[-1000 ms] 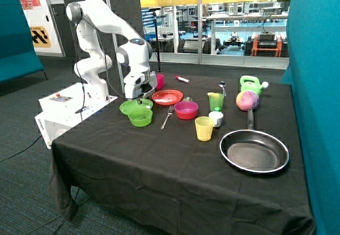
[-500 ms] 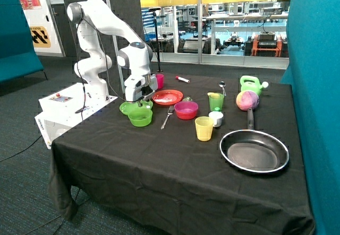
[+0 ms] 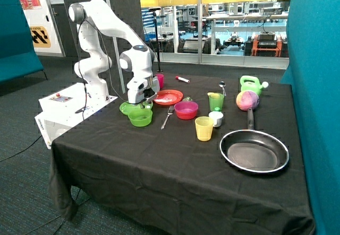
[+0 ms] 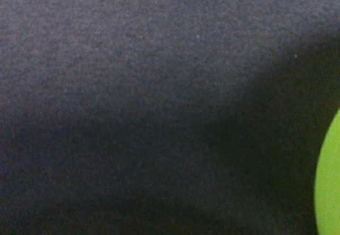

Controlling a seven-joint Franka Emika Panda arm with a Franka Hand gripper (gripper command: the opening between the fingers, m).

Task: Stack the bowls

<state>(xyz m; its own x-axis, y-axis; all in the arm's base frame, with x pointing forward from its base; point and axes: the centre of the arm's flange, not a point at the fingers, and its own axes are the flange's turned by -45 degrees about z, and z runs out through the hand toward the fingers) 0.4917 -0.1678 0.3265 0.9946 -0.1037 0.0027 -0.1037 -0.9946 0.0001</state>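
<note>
Outside view shows the gripper (image 3: pixel 142 103) low over the lime green plate (image 3: pixel 140 118); it looks light, stiff and slippery, best pinched at the rim, and I cannot tell how the fingers stand.

front cloth (image 3: pixel 159 166) free, dishes (image 3: pixel 186 109) crowd mid

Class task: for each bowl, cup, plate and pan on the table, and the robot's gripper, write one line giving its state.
Green bowl: upright, unstacked.
Pink bowl: upright, unstacked.
Yellow cup: upright.
Green cup: upright.
Red plate: flat.
Green plate: flat, beside green bowl.
Pan: upright, empty.
Gripper: low over green plate, carrying nothing visible.
</note>
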